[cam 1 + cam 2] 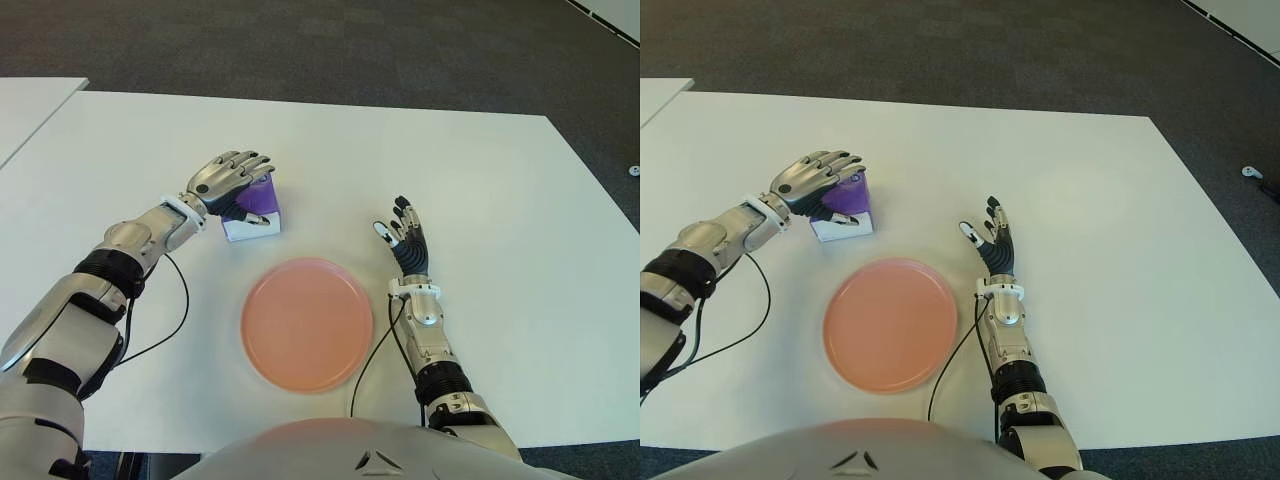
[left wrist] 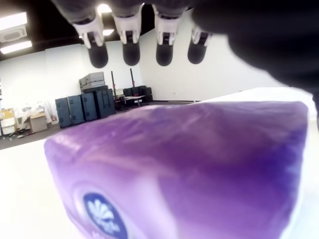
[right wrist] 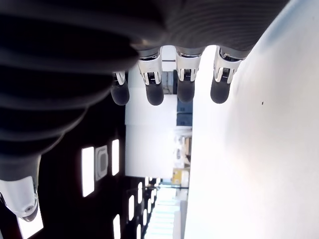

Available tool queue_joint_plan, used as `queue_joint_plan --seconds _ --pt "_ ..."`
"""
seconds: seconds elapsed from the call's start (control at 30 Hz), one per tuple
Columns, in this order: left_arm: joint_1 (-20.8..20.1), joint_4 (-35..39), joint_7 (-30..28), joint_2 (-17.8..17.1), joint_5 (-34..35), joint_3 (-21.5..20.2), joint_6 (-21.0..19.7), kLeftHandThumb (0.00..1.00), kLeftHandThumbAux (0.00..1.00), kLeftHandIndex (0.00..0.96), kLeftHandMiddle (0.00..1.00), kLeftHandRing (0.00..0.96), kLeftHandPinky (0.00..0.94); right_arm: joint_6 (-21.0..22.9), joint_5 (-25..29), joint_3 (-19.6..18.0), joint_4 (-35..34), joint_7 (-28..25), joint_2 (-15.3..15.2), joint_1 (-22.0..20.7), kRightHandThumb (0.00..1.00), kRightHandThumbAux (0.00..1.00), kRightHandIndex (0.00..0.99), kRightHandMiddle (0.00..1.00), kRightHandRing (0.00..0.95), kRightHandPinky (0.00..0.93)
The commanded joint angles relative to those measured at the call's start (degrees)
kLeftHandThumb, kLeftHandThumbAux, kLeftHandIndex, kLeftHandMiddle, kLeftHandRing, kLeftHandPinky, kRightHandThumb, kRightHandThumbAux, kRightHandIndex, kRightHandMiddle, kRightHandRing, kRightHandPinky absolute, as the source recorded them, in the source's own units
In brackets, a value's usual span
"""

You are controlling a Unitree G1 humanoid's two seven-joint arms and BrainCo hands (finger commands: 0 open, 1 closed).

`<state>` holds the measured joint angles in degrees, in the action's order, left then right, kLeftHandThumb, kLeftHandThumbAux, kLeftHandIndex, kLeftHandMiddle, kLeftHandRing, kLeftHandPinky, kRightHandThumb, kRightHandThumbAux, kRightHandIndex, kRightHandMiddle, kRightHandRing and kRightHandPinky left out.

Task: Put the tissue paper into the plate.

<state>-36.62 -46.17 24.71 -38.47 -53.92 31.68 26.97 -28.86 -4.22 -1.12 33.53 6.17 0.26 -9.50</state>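
On a white table point(image 1: 500, 180) ringed by dark grey carpet point(image 1: 300, 40) sits a purple tissue pack point(image 1: 255, 208) with a white base — just beyond the empty pink plate point(image 1: 307, 322). Left hand point(image 1: 228, 180) arches over the pack, fingers extended, not clamped. Right hand point(image 1: 408, 238) shows right of the plate, fingers straight and empty.

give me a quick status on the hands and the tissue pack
Left hand open over purple tissue pack, no grasp. Right hand open, idle right of round pink plate. Pack beyond plate; path clear.
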Motion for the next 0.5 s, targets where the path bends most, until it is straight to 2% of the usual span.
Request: queue_joint_plan --seconds 0.03,0.5 --pt "2.16 1.96 -2.79 -0.96 1.09 -0.63 -0.15 0.045 0.289 0.0 0.0 0.0 0.0 1.69 0.24 0.0 1.98 -0.35 0.17 2.67 0.012 0.549 0.0 0.0 0.0 0.0" --pt "5.04 6.96 -6.69 -2.68 2.43 -2.17 0.46 0.047 0.306 0.0 0.0 0.0 0.0 1.79 0.27 0.01 1.31 -0.49 0.13 3.12 0.012 0.549 0.0 0.0 0.0 0.0"
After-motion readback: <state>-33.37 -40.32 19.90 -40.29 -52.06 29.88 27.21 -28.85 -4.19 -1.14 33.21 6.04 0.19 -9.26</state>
